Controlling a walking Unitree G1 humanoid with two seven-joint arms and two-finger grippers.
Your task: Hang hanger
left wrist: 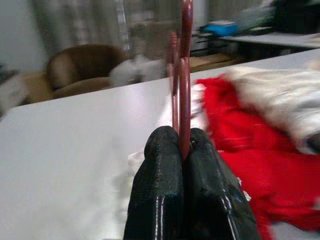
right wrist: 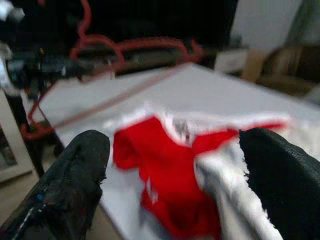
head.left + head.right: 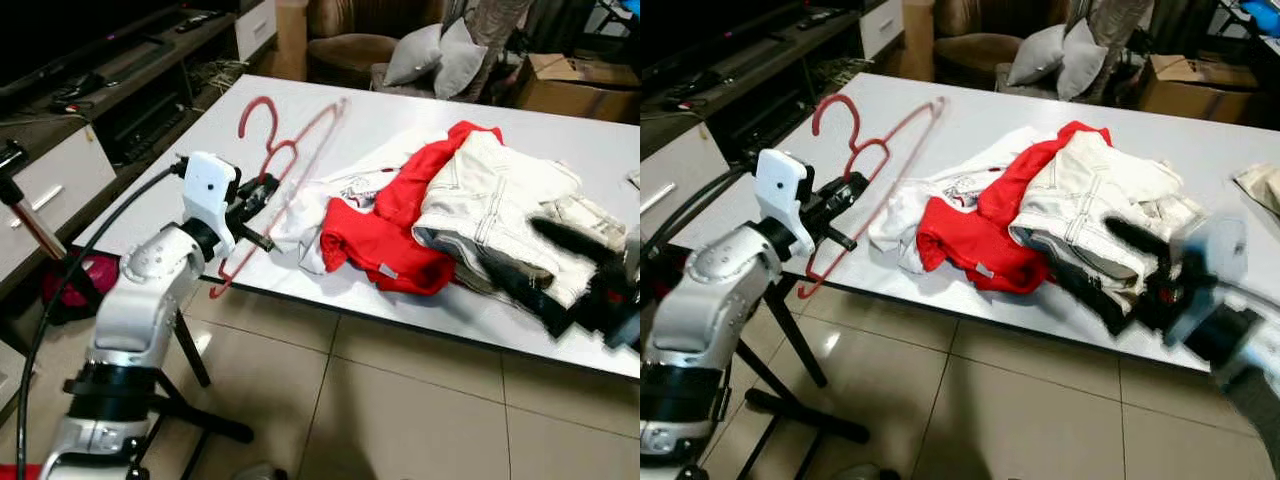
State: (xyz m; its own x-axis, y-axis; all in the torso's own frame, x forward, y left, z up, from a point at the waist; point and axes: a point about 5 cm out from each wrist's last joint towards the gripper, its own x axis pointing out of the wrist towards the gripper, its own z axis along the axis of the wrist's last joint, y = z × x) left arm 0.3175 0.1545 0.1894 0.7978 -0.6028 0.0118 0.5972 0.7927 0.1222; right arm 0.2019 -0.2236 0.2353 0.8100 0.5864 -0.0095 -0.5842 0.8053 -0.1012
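Note:
A red wire hanger (image 1: 185, 95) lies tilted over the front left corner of the white table (image 3: 400, 110), its lower end past the edge. My left gripper (image 3: 257, 197) is shut on the hanger's wire near that corner, the wire pinched between both fingers. In the right wrist view the hanger (image 2: 125, 45) shows beyond the clothes. A red garment (image 3: 385, 240) and a white garment (image 3: 490, 200) are piled mid-table. My right gripper (image 3: 1140, 265) is blurred and open, low over the white garment's front right side, with nothing between its fingers.
A TV cabinet (image 3: 60, 170) runs along the left. A metal rod (image 3: 25, 222) slants at the far left, with black stand legs (image 3: 190, 395) on the tiled floor below my left arm. An armchair with grey cushions (image 3: 430, 55) and a cardboard box (image 3: 575, 85) stand behind the table.

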